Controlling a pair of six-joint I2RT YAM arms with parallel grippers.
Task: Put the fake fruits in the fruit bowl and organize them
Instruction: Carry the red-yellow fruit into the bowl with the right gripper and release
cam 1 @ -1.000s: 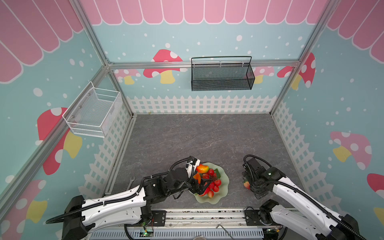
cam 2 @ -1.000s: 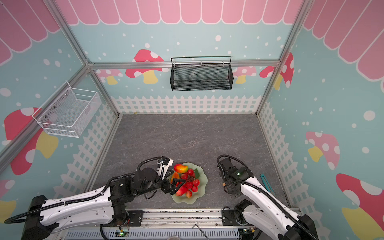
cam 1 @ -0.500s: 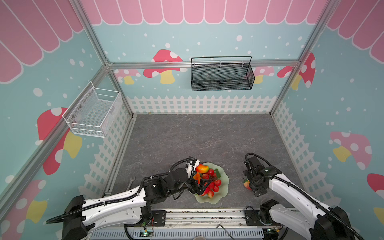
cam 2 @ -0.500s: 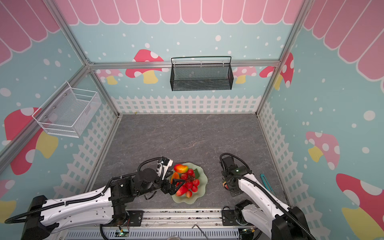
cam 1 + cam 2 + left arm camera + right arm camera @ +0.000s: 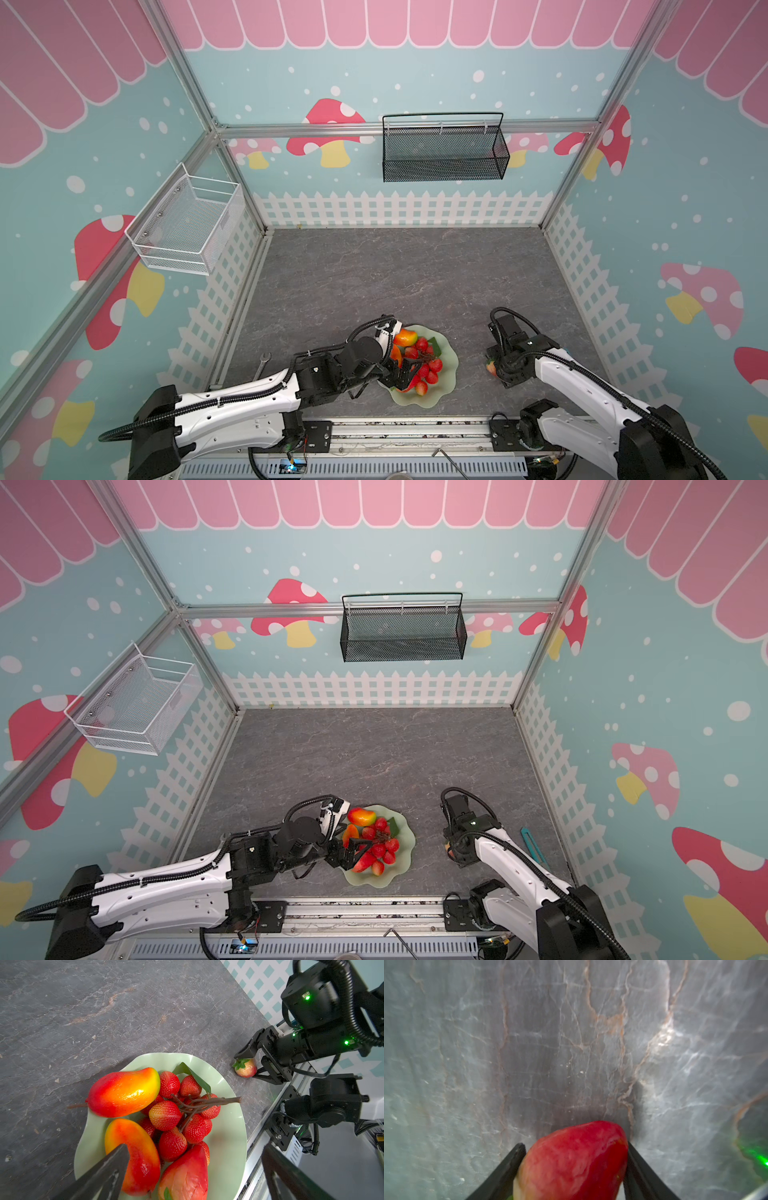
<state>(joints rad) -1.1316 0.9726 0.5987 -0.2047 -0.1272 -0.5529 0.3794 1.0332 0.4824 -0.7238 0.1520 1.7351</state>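
The pale green fruit bowl (image 5: 451,374) (image 5: 409,845) (image 5: 232,1147) sits near the table's front edge. It holds two mangoes (image 5: 124,1093) (image 5: 141,1159), a cluster of red berries (image 5: 176,1115) on a dark stem, and one big peach (image 5: 187,1176). My left gripper (image 5: 401,376) (image 5: 196,1147) hangs open just over these fruits and holds nothing. Right of the bowl a second peach (image 5: 491,367) (image 5: 246,1069) (image 5: 575,1163) lies on the table. My right gripper (image 5: 494,365) (image 5: 574,1146) is down over it, with a finger pressed against each side.
A black mesh basket (image 5: 444,151) hangs on the back wall and a white wire basket (image 5: 187,226) on the left wall. A wrench (image 5: 262,361) lies by the left fence, a teal tool (image 5: 534,848) by the right fence. The metal rail (image 5: 415,428) runs along the front edge.
My right gripper has come down over the peach on the table and its jaws have closed in onto it. The left arm has moved a little; the bowl's fruits have not moved.
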